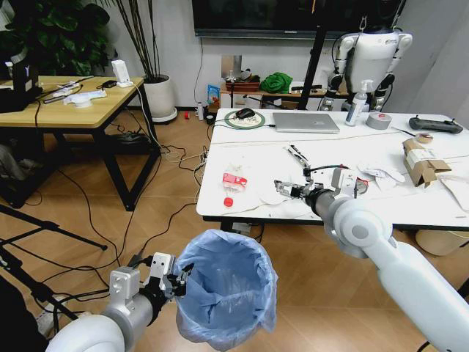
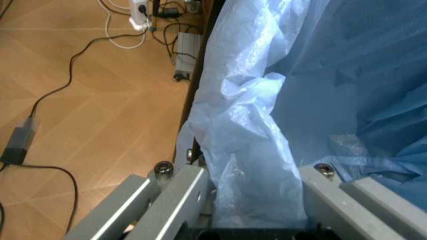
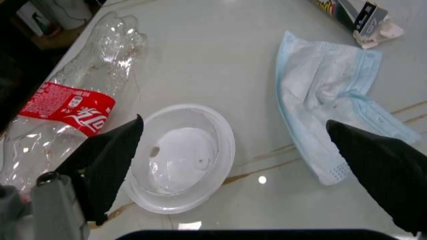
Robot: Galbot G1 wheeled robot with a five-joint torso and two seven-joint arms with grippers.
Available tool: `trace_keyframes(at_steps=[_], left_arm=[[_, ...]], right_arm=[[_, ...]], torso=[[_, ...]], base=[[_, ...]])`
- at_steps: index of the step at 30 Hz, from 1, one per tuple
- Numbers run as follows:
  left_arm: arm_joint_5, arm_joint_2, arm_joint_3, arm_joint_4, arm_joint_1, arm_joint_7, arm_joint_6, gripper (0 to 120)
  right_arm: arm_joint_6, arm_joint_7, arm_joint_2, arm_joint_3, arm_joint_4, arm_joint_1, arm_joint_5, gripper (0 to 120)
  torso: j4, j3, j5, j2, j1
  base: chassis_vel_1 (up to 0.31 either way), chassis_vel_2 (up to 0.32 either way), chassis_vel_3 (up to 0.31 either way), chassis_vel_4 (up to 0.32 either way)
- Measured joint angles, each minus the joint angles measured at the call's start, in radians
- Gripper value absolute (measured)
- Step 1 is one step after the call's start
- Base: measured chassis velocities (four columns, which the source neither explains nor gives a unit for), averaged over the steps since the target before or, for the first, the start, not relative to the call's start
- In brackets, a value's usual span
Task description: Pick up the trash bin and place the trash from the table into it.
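The trash bin [image 1: 229,287], lined with a crinkly light-blue bag [image 2: 248,125], hangs just above the floor in front of the table [image 1: 330,150]. My left gripper [image 1: 176,281] is shut on its rim and bag. My right gripper [image 1: 287,189] hovers open over the table's near edge. Below its black fingers [image 3: 110,162] lie a clear round plastic lid [image 3: 179,157], a crushed clear bottle with a red label [image 3: 63,107] and a light-blue face mask [image 3: 333,107]. More trash lies on the table: a red wrapper [image 1: 234,180], a red cap [image 1: 228,202], crumpled white paper [image 1: 382,176] and a torn cardboard box [image 1: 423,161].
At the table's far side are a laptop [image 1: 305,122], a spray bottle [image 1: 355,110], a grey tape roll [image 1: 379,121] and a black controller [image 1: 436,125]. A yellow wooden table [image 1: 66,99] stands to the left. Cables [image 1: 95,220] cross the floor. A cream bucket [image 1: 440,242] sits under the table's right end.
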Motion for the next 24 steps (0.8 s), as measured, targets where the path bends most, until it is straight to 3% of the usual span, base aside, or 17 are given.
trace_keyframes(at_steps=[6,18,24], left_arm=[[0.003,-0.007,-0.001,0.000,-0.003,0.000,0.000,2],[0.016,-0.017,0.000,0.000,-0.001,0.000,0.000,2],[0.018,-0.022,0.001,0.000,0.001,0.000,0.000,2]], right_arm=[[0.004,0.056,0.011,-0.032,-0.003,0.031,0.055,90],[0.010,0.055,0.034,-0.062,-0.042,0.035,0.047,90],[0.013,0.052,0.034,-0.065,-0.050,0.033,0.043,74]], torso=[[0.0000,0.000,0.0000,0.000,0.000],[0.0000,0.000,0.0000,-0.001,0.000],[0.0000,0.000,0.0000,-0.001,0.000]], base=[[0.000,0.000,0.000,0.000],[0.000,0.000,0.000,0.000],[0.000,0.000,0.000,0.000]])
